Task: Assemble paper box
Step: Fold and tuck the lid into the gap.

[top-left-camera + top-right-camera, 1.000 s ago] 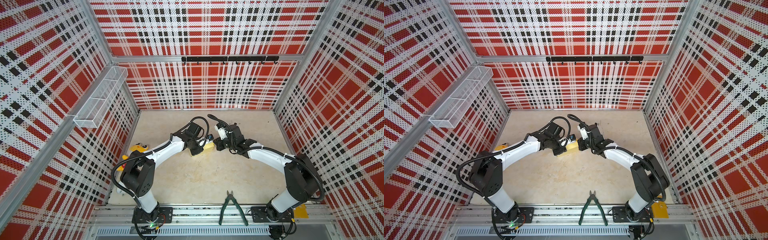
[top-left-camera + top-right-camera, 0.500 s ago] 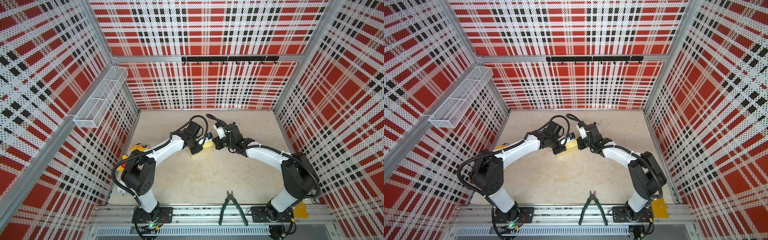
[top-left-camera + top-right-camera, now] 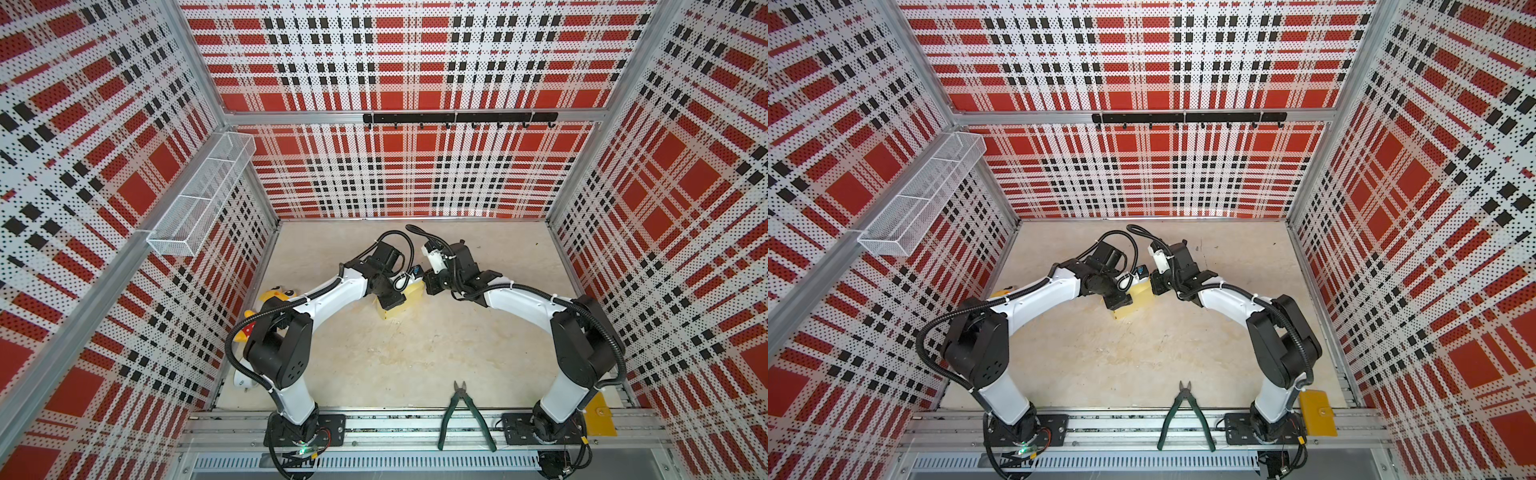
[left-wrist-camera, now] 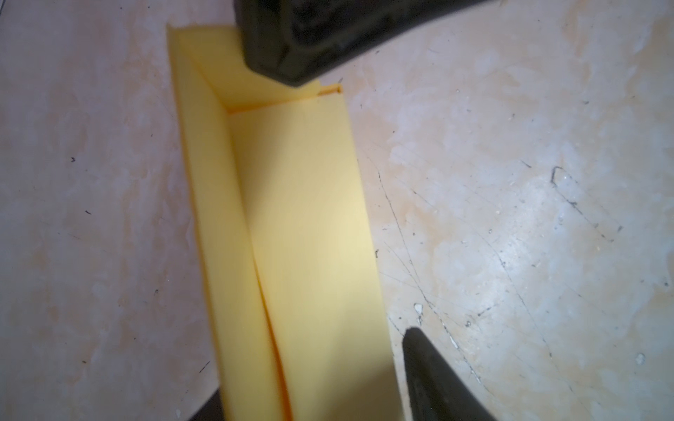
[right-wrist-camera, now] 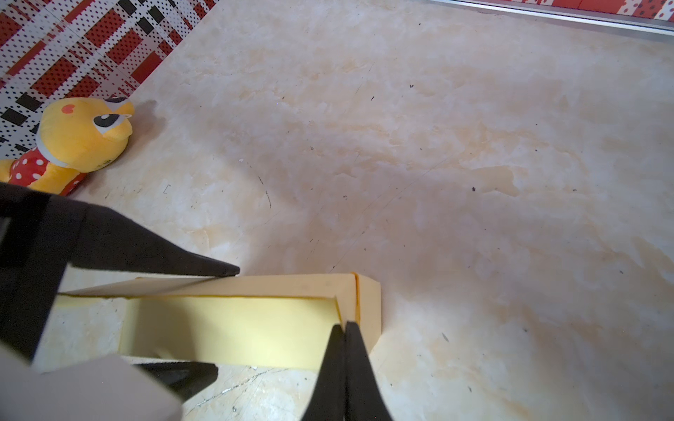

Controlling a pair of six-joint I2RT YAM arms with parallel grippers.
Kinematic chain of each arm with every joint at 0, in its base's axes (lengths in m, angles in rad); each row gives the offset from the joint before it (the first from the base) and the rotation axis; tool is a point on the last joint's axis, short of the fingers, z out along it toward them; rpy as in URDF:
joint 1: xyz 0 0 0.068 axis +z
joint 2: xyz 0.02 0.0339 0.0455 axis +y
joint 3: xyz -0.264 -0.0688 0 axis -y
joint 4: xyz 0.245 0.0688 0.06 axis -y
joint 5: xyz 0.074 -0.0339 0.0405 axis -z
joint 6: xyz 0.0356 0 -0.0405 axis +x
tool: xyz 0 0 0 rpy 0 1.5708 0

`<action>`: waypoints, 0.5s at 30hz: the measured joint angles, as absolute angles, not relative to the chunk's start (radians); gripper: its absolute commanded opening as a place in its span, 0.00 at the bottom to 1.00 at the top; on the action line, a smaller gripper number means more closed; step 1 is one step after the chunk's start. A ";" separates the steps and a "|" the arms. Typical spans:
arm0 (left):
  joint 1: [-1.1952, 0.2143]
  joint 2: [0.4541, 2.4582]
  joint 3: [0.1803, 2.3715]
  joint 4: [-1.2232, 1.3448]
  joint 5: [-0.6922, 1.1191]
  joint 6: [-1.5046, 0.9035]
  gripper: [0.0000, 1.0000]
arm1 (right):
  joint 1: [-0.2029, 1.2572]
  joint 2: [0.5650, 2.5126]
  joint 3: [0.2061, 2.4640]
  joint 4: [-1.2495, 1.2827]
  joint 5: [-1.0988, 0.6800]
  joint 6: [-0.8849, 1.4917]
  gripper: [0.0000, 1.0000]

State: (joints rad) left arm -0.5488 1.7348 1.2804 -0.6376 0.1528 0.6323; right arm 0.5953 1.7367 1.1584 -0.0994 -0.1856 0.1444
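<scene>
Paper box (image 3: 401, 301) is lying well apart from plush toy (image 3: 276, 297) in both top views. Left wrist: left gripper (image 4: 310, 368) is straddling it, released. Right wrist: right gripper (image 5: 344, 328) is clenching at toy-far corner; I judge that wall needs holding upright while tucking.

The pale yellow paper box (image 4: 299, 218) is seen as thin matt card with sharp creases. The beige bench (image 5: 437, 145) is shown dull, mottled and finely scratched. Soft fuzzy cloth is seen on the yellow plush toy (image 5: 80, 135). The red plaid walls (image 3: 415, 62) are made of perforated printed sheet. The white wire-mesh basket (image 3: 199, 195) at upper left and the grey rails (image 3: 415, 424) along the bottom edge are seen as metal.
</scene>
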 measured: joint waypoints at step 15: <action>-0.536 1.615 1.304 -0.700 0.210 0.593 0.80 | 0.601 1.771 1.203 -0.121 -0.186 0.146 0.04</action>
State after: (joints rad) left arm -0.5358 1.6146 1.3045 -0.7002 0.2104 0.5934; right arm 0.6010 1.7706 1.2026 -0.1207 -0.1864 0.1459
